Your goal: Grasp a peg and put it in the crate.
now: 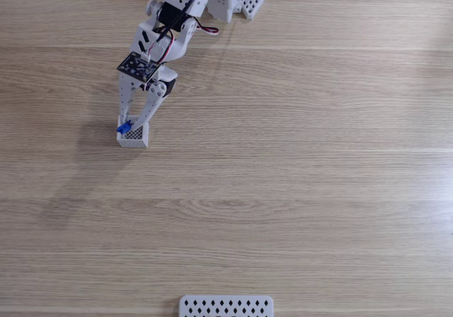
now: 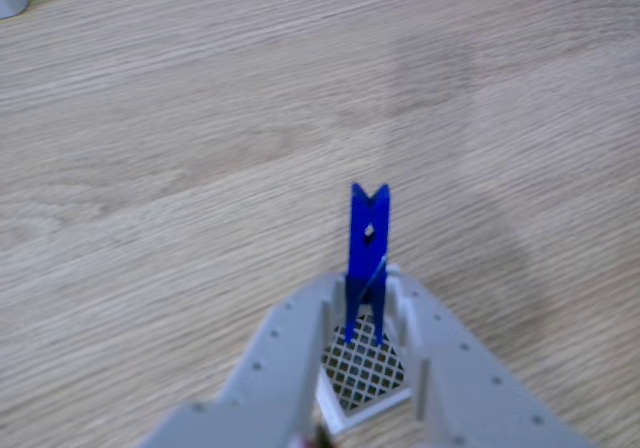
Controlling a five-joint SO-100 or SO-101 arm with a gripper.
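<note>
Right now the wooden table (image 1: 297, 189) is lying bare around the gripper (image 2: 365, 313), which is hanging just above the crate (image 2: 365, 373) and pinching the peg (image 2: 367, 258), its blue length sticking out beyond the fingertips over the crate's meshed bottom.

No readable text, labels, numbers or signs on anything here.

Soft, even light falls on my desk (image 1: 297, 189) in the fixed view, with faint shadows of my arm spreading down and left, while the other view is blurred, my hand (image 2: 365, 313) out of focus and a dim shadow band crossing the wood.
</note>
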